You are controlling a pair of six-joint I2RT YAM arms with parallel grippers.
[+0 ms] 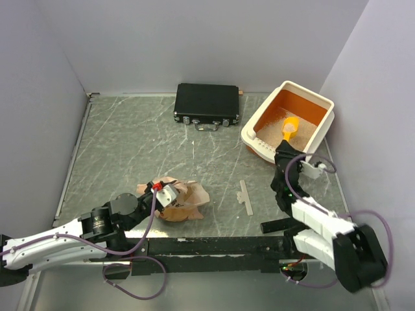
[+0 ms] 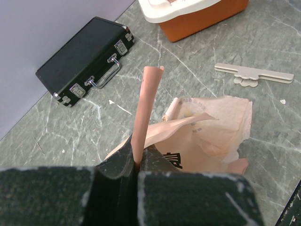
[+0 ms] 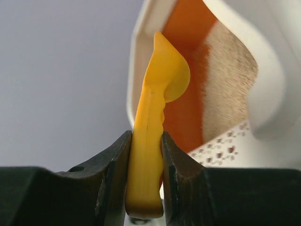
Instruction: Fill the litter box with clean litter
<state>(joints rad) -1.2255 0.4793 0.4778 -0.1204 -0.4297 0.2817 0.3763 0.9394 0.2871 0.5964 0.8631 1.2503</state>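
Only print seen: black chars on crumpled paper bag (image 2: 207, 127), partly hidden & too cut off to read; no legible text elsewhere.

Light: we see soft, even, fairly bright light in all three views.
Shadows: we find only faint ones, beside the black case (image 1: 207, 103) and under the paper bag (image 1: 185, 202).
Left wrist focus: the left gripper (image 2: 137, 165) looms dark and blurred, while the table (image 2: 263, 42) is crisp.
Right wrist focus: the scoop (image 3: 150, 141) is sharp; the litter box (image 3: 268, 70) behind it looks soft to us.
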